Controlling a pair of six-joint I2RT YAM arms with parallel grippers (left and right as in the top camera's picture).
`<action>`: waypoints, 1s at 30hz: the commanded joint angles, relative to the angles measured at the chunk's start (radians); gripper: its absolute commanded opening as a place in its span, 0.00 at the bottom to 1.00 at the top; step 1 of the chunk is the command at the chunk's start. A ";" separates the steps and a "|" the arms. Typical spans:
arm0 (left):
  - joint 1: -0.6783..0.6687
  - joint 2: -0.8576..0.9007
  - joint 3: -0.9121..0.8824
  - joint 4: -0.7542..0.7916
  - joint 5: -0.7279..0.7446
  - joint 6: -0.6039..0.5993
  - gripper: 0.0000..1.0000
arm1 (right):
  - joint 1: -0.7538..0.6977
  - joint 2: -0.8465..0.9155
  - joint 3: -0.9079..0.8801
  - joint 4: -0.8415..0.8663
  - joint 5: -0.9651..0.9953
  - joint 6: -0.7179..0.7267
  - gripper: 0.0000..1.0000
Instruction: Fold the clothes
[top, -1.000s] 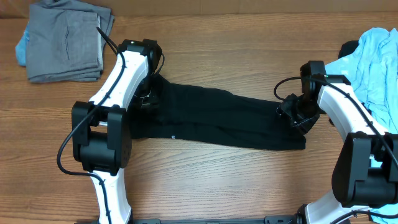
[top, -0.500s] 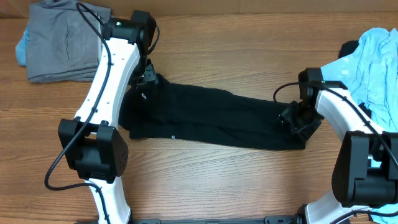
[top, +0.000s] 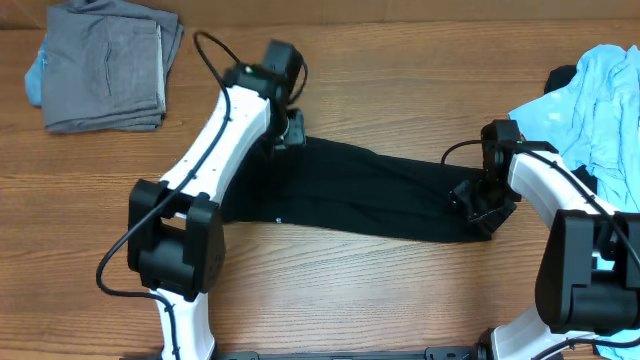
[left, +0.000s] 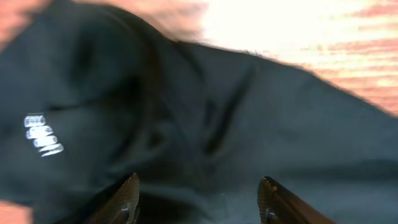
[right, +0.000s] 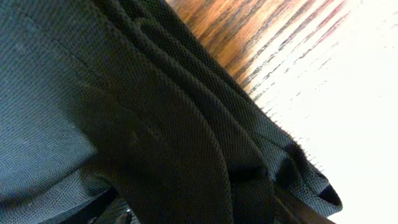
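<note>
Lying rumpled, a long black mesh-knit shirt (top: 350, 195) spans wood-grain table (top: 380, 90).

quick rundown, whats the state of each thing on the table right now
black shirt: folded into a long band, flat on the table
left gripper: over the shirt's top left edge, fingers apart
right gripper: at the shirt's right end, bunched cloth between its fingers
grey garments: folded, stacked at the far left
light blue garment: crumpled heap at the far right
</note>
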 joint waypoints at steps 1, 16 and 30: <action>0.019 -0.015 -0.094 0.039 0.040 0.020 0.64 | -0.014 0.005 -0.026 -0.008 0.037 0.011 0.62; 0.167 -0.015 -0.349 0.238 0.048 0.013 0.66 | -0.013 0.005 -0.026 -0.007 0.032 0.011 0.77; 0.349 -0.015 -0.410 0.214 0.004 -0.032 0.68 | -0.012 0.005 -0.023 0.027 0.027 0.012 0.73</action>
